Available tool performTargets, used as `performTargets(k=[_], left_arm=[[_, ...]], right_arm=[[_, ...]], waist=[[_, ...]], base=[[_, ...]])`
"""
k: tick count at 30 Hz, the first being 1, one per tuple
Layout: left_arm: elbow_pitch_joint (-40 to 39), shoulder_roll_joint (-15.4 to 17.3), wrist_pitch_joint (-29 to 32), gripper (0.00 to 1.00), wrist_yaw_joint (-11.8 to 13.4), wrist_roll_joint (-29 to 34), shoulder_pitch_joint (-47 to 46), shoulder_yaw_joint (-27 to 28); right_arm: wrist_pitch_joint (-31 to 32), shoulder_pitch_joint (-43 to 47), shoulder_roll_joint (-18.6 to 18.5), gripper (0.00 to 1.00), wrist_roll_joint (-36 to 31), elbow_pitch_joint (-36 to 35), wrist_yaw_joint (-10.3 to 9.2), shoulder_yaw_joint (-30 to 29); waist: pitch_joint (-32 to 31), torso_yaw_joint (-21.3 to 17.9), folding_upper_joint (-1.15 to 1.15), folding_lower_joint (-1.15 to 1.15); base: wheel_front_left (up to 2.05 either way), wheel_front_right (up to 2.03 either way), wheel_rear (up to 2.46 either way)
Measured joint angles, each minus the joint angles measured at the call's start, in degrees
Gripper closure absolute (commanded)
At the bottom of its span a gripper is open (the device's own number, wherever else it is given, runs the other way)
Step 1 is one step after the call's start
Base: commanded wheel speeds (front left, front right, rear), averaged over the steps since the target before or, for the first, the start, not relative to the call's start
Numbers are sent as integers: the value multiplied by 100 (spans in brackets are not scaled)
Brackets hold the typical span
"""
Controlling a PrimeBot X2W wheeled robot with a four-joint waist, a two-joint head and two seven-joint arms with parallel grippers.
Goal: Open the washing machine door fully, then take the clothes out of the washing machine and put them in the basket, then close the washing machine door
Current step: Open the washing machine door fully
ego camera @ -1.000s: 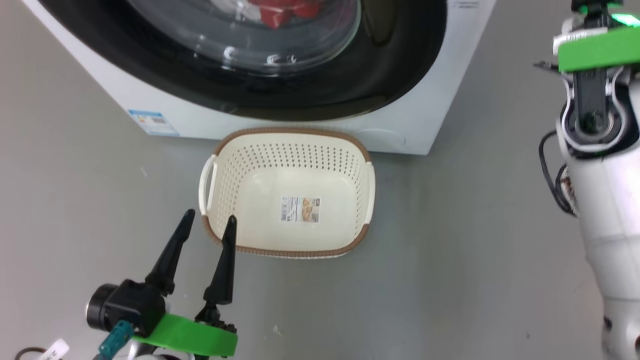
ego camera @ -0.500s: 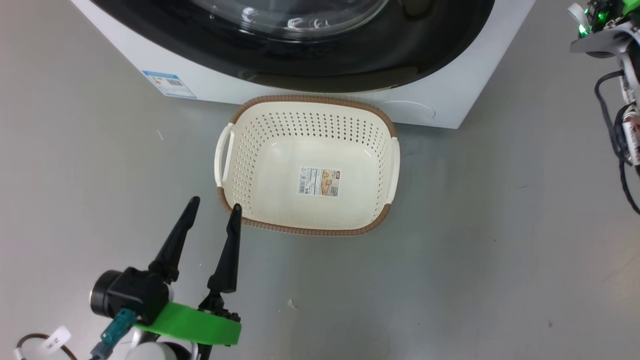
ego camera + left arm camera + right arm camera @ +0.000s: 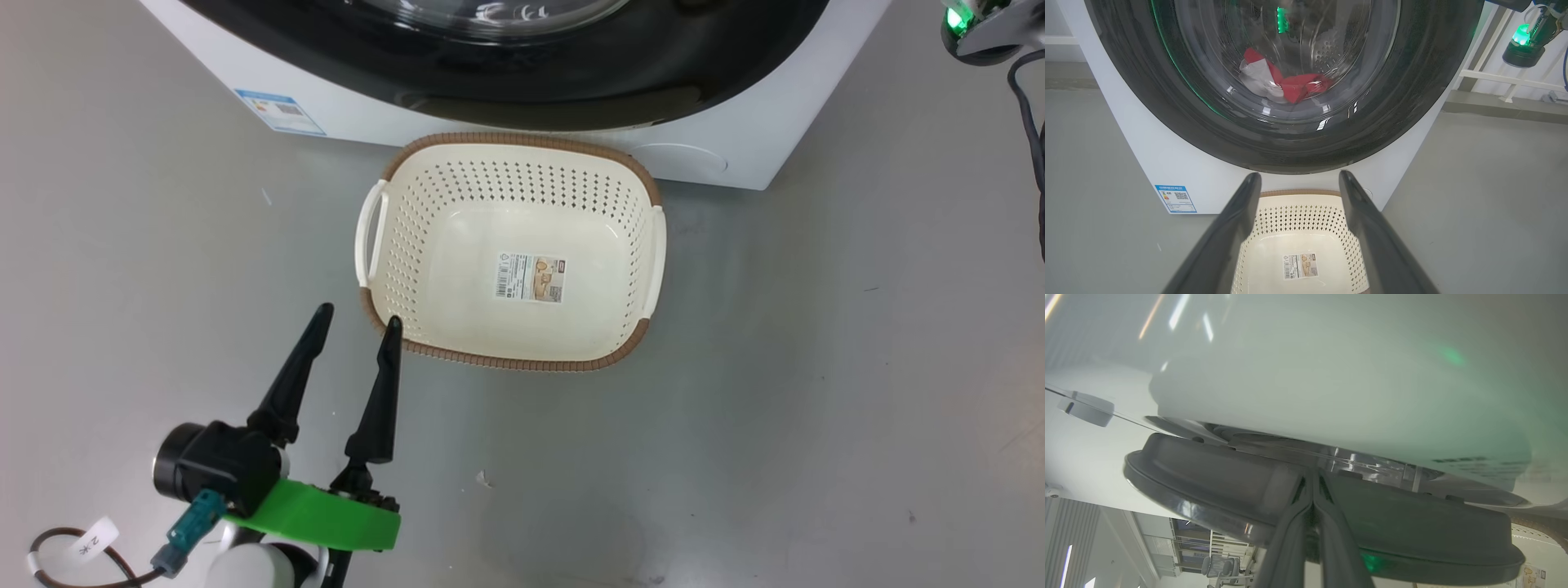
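A white scrap [image 3: 483,478] lies on grey floor [image 3: 816,425].

The washing machine door [image 3: 1167,102] is in my way. It covers the round hole, and the clothes [image 3: 1298,85] lie behind its glass. The basket [image 3: 506,360] stands on the floor [image 3: 816,367] right under the door, close up to the white washing machine [image 3: 359,118]; I cannot tell if they touch. The top of the basket is wide open, so a gripper could go straight down into it. There is free floor on both sides of it. My left gripper [image 3: 359,315] hangs by its near left corner, fingers spread. My right gripper [image 3: 1312,475], fingers pressed together, sits tight at the door's edge
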Motion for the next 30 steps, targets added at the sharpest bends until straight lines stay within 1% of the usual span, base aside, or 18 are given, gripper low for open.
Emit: performTargets(k=[13, 20, 30], left_arm=[[4, -7, 0, 0, 0, -8, -41, -142], [29, -7, 0, 0, 0, -18, -79, -205], [48, -8, 0, 0, 2, -16, 34, -291]], right_arm=[[87, -173, -25, 100, -59, 224, 0, 34], [124, -140, -24, 100, -101, 229, -29, 114], [268, 602, 27, 100, -108, -230, -34, 171]], waist=[[91, 99, 0, 0], [15, 100, 0, 0], [-348, 36, 0, 0]], base=[[0, 0, 0], [0, 0, 0], [0, 0, 0]])
